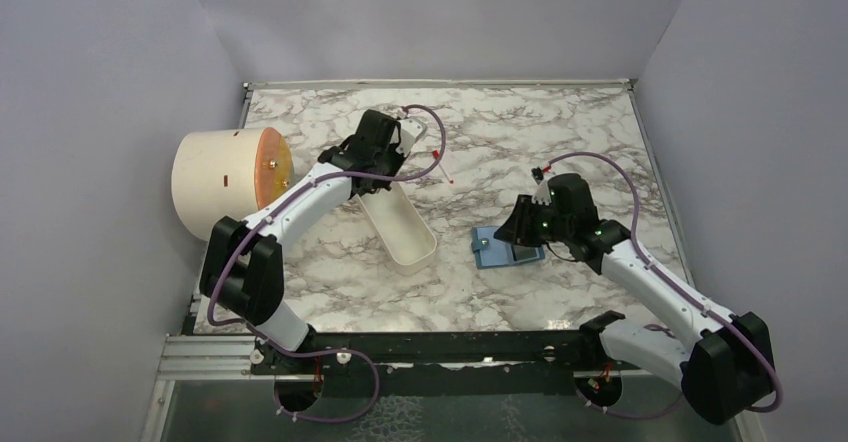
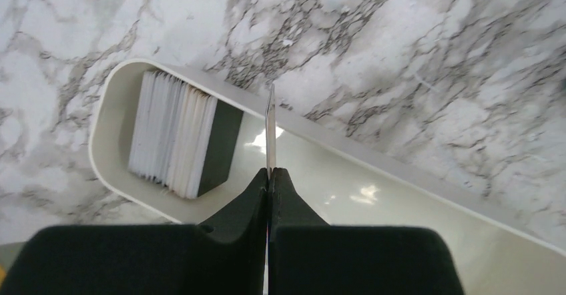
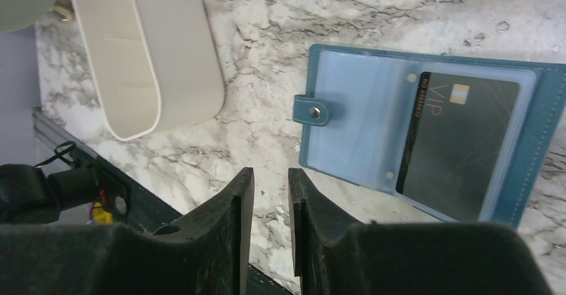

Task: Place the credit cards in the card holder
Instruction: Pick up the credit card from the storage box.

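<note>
My left gripper [image 2: 269,172] is shut on a thin credit card [image 2: 270,128], seen edge-on and standing up from the fingertips over the long white tray [image 2: 400,169]. A stack of cards [image 2: 175,141] with a dark-faced one at its front stands on edge in the tray's rounded end. In the top view the left gripper [image 1: 372,165] hangs over the tray's far end. The teal-blue card holder [image 3: 354,118] lies open on the marble with a dark grey card [image 3: 464,141] in its clear pocket. My right gripper [image 3: 270,173] hovers just beside the holder's snap side, slightly open and holding nothing.
A cream cylinder with a round orange face [image 1: 225,177] lies at the table's left edge. The white tray [image 1: 400,224] runs diagonally mid-table, left of the card holder [image 1: 492,252]. Purple cables loop over both arms. Grey walls close in three sides.
</note>
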Motion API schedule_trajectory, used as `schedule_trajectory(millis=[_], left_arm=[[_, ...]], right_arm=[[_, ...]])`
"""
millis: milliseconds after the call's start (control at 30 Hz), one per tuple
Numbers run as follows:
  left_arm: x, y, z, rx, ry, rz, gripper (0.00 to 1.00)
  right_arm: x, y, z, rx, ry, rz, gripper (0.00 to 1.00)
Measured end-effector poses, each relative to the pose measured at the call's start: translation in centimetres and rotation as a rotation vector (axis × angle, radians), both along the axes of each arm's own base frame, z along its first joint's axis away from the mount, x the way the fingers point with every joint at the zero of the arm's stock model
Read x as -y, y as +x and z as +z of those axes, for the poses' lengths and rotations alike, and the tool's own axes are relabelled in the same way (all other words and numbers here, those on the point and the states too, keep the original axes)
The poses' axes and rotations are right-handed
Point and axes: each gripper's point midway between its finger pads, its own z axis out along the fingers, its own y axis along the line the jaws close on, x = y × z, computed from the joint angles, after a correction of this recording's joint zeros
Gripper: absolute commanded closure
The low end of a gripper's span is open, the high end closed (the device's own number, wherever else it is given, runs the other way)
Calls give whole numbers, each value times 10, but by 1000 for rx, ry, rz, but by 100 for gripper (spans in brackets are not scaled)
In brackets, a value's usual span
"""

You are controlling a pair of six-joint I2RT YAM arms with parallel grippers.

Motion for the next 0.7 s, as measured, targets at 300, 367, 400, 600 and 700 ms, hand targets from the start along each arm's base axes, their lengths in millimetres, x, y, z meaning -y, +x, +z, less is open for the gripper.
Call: schedule_trajectory(millis=[300, 367, 400, 600, 700], left_arm=[[42, -16, 16, -113, -329, 93, 100], [48, -19, 22, -134, -387, 114, 100], [52, -21, 26, -143, -415, 121, 100], [74, -34, 56, -182, -594, 91, 100], [88, -48, 73, -212, -712, 41, 100]], right_arm=[[-18, -2, 28, 58, 140, 44, 73], [-22, -2, 36, 73, 174, 51, 73], [-24, -2, 40, 80, 192, 54, 73], [-37, -4, 53, 90, 296, 80, 54], [-43, -4, 60, 93, 351, 90, 44]])
